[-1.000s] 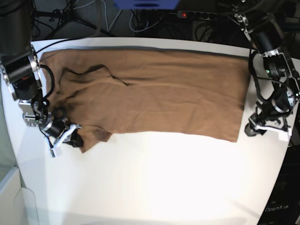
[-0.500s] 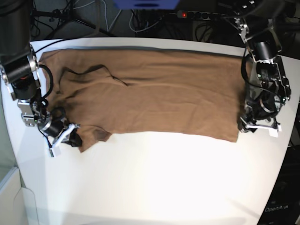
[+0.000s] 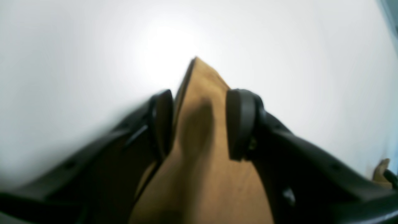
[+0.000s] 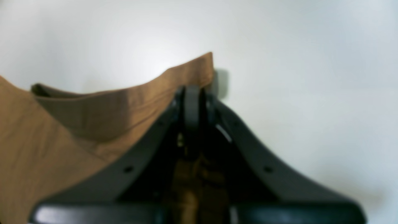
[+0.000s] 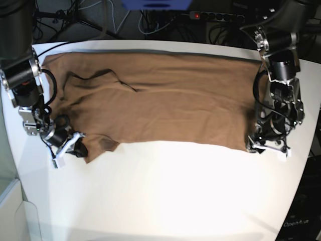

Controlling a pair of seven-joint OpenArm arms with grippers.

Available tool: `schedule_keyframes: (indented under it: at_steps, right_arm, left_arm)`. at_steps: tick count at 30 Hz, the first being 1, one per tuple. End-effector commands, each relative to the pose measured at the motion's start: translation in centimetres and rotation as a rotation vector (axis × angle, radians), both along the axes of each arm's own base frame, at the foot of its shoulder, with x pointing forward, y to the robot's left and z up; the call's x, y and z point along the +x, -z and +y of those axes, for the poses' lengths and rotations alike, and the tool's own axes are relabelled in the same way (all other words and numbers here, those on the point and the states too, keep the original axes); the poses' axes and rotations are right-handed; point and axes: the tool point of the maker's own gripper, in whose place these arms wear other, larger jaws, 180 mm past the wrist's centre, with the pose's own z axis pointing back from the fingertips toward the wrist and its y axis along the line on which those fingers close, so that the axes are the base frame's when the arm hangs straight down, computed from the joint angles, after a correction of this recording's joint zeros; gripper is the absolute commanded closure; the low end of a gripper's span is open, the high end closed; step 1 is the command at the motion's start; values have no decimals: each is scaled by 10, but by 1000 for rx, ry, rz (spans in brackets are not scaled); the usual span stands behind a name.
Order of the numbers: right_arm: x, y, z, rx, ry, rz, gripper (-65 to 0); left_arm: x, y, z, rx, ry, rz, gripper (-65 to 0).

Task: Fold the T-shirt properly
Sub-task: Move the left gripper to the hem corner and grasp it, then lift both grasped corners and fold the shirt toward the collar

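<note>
The tan-brown T-shirt (image 5: 165,100) lies spread flat across the white table (image 5: 175,196). Its folded sleeve is at the base view's left. My right gripper (image 5: 79,149) is shut on that near-left sleeve corner. The right wrist view shows the fingers (image 4: 192,91) pinched together over the hem of the T-shirt (image 4: 93,115). My left gripper (image 5: 252,145) sits low at the shirt's near-right corner. In the left wrist view its jaws (image 3: 199,102) stand apart, straddling the pointed corner of the T-shirt (image 3: 214,186), with cloth between the pads.
The shirt's far edge runs along the table's back edge. Behind it lie a power strip (image 5: 215,16) and tangled cables. Bare white tabletop fills the near half. The table's right edge curves close behind the left arm (image 5: 281,75).
The left arm has swung in from beside the shirt's right edge and dropped its open jaws over the near-right corner. The right gripper has stayed shut on the sleeve corner.
</note>
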Motion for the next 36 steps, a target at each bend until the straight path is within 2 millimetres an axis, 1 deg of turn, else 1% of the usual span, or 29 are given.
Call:
schedule_keyframes:
  at_steps: [1,2,3,4,5,7,8,10,13,16,17,20,23,25,28,30,32,36]
  right_arm:
    - [8,-9,-8,-22,0,-14,-6]
    - [8,-9,-9,-22,1,-13,-6]
    - [8,-9,-9,-22,1,-13,-6]
    - [8,-9,-9,-22,1,-13,-6]
    - [8,-9,-9,-22,1,-13,-6]
    - [8,-9,-9,-22,1,-13,-6]
    - [8,-9,-9,-22,1,-13,-6]
    - [9,-10,-8,-20,1,-20,-6]
    - [9,-12,-9,-20,1,-25,-6]
    - [14,-20,-15,-13,19,-68,-6]
    - [13,-21,-15,-5,25,-85,-6]
    - [6,-16,-17,5,37,-95,-4]
    - [6,-20,-22,17,54,-131,-4]
    - [-1,-16,-23,27,65,-142,-4]
    - [-6,-17,-26,44,83,-177,-3]
    - [-11,-16,-27,62,99,-207,-3]
    - [-18,-16,-30,78,117,-239,-3]
    - [-40,-9,-40,97,155,-275,-3]
  left_arm:
    - [3,-5,6,22,0,3,-271]
    - [3,-6,6,23,-1,0,-267]
    - [3,-6,7,24,-2,-3,-248]
    - [4,-7,7,28,-3,-9,-212]
    - [6,-8,8,32,-8,-19,-160]
    - [6,-7,9,35,-15,-20,-34]
    - [5,-6,9,34,-14,-19,-1]
    - [6,-7,9,36,-11,-22,-29]
    - [6,-10,9,43,-7,-32,-32]
    - [9,-19,9,55,1,-57,-32]
    - [7,-21,9,59,5,-64,-32]
    - [5,-34,6,84,20,-105,-32]
    - [5,-43,-2,92,35,-138,-32]
    - [3,-49,-5,99,44,-158,-32]
    - [-2,-50,-14,94,65,-154,-32]
    - [-3,-55,-16,100,72,-166,-32]
    - [-11,-53,-20,105,79,-166,-32]
    - [-21,-55,-26,113,92,-177,-32]
